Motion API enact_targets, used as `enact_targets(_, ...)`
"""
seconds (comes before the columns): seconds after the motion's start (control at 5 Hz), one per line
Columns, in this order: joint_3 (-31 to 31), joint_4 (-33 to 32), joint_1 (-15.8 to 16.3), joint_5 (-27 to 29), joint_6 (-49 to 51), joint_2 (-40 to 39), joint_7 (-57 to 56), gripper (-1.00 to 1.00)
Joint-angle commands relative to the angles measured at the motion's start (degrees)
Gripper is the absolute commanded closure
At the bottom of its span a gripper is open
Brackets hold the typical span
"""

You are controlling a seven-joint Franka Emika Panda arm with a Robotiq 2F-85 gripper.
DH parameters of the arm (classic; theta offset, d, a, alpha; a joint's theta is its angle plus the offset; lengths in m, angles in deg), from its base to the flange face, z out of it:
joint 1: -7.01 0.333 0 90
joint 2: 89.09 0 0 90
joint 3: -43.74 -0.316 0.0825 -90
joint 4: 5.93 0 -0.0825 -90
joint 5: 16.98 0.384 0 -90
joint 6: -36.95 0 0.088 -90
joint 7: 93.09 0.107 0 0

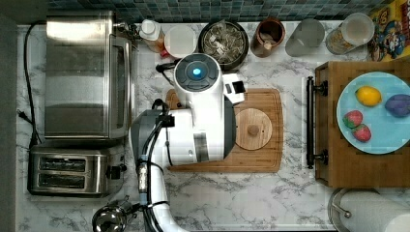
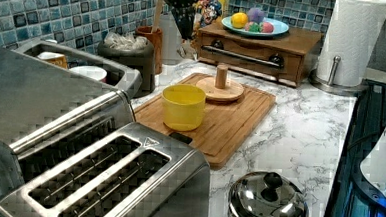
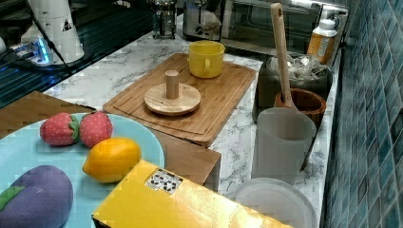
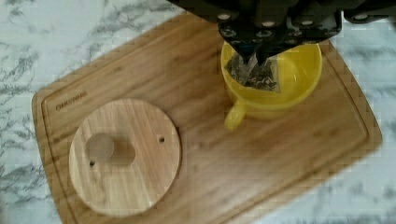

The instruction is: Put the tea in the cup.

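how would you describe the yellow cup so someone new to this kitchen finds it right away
Start at the wooden cutting board lying on the marble counter. Two things stand on it: a round wooden lid with a knob, and the cup at the end nearer the toaster. It is the only bright yellow thing on the board, open-topped, with a side handle.

White marble worktop (image 1: 232, 198), grey veins, pretty packed.

Wooden cutting board (image 1: 261, 162) sits mid-worktop. At the top view's left are a toaster oven (image 1: 82, 72) and a toaster (image 1: 67, 171), with a small lidded steel pot (image 1: 109, 218) by the front edge. Along the tiled wall: a dark bin of tea bags (image 1: 223, 42), brown utensil crock (image 1: 268, 36), frosted tumbler (image 1: 304, 37). Wooden drawer box (image 1: 358, 166) and paper towel holder (image 1: 370, 212) at the top view's right.
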Motion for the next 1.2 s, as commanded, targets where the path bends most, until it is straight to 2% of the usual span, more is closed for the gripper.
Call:
enact_targets(0.2, -4.20, -5.76, 2.43, 0.28, -0.49, 3.56, -4.61, 1.00)
enact_targets(0.6, -4.10, -6.50, 1.86, 0.01, -1.91, 4.47, -3.71, 1.00)
enact_targets(0.8, -4.26, -8.93, 1.94, -0.58, -4.98, 6.03, -3.05, -1.00)
enact_targets(1.2, -3.99, -8.45, 1.65, -0.40, -4.65, 5.37, -2.29, -1.00)
